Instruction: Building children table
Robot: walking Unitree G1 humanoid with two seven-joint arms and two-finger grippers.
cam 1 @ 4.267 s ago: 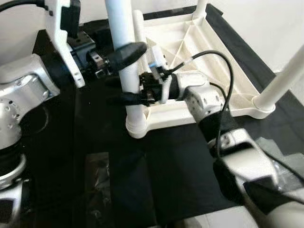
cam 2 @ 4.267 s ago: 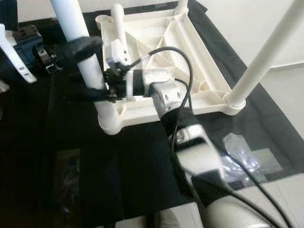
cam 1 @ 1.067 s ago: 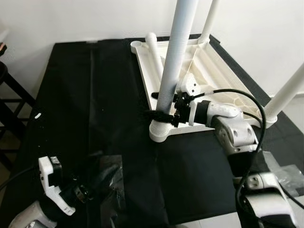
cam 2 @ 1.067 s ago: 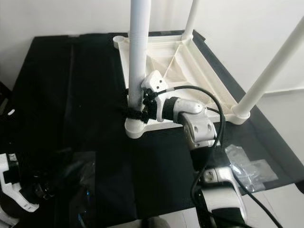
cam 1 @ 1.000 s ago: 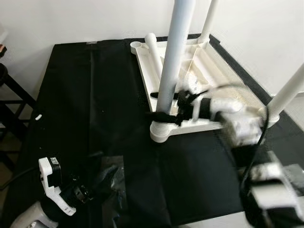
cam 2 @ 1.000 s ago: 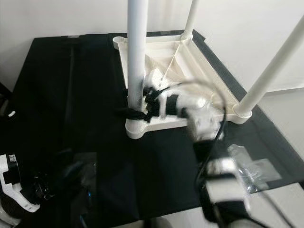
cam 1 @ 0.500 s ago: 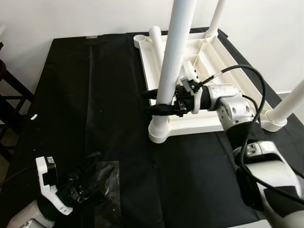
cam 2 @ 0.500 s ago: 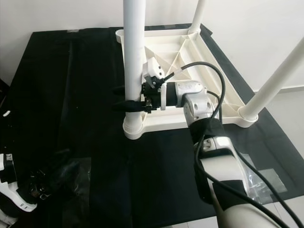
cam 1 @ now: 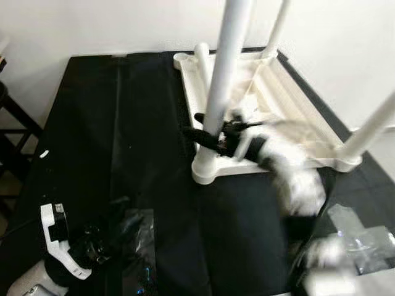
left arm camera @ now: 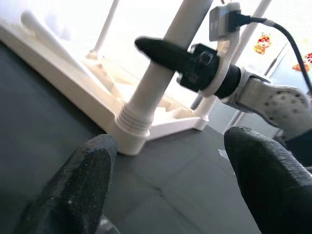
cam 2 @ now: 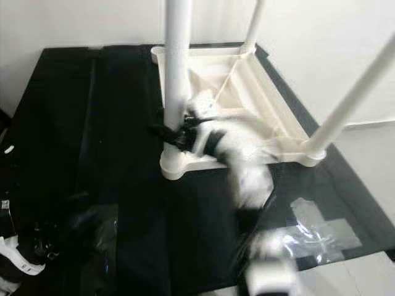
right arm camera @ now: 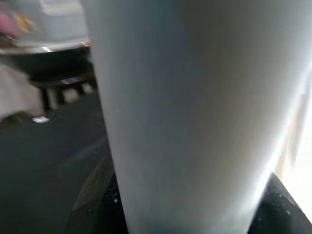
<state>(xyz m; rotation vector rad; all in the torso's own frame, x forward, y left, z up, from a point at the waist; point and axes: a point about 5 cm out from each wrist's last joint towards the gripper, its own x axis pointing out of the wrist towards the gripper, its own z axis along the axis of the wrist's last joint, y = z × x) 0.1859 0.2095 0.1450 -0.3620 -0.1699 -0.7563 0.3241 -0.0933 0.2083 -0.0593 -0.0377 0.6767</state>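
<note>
The white table leg (cam 1: 225,86) stands upright in the near corner socket of the upturned tabletop (cam 1: 290,117) on the black worktop (cam 1: 92,142). The right claw (cam 1: 203,131) still grips it low down, though its arm has blurred since half a second ago, likely twisting the leg home. The left claw (left arm camera: 170,185) hangs released, low by the worktop's near edge.

The tabletop (cam 1: 92,123) is covered in plain black cloth, matt and unpatterned. On it lies the upturned children's table (cam 1: 290,117), cream-white plastic all over, its ribbed underside the same pale tone. Its legs are white: the near leg (cam 1: 223,80) at the front-left corner, another leg (cam 1: 370,126) at the right edge. The right claw (cam 1: 207,131) has black fingers on a silver arm. The left claw (left arm camera: 170,180) has black fingers (left arm camera: 78,190) too, with a white bracket (cam 1: 55,240). Clear, glinting plastic bags (cam 1: 139,246) lie near the front edge. The wall (cam 1: 92,24) is white.
</note>
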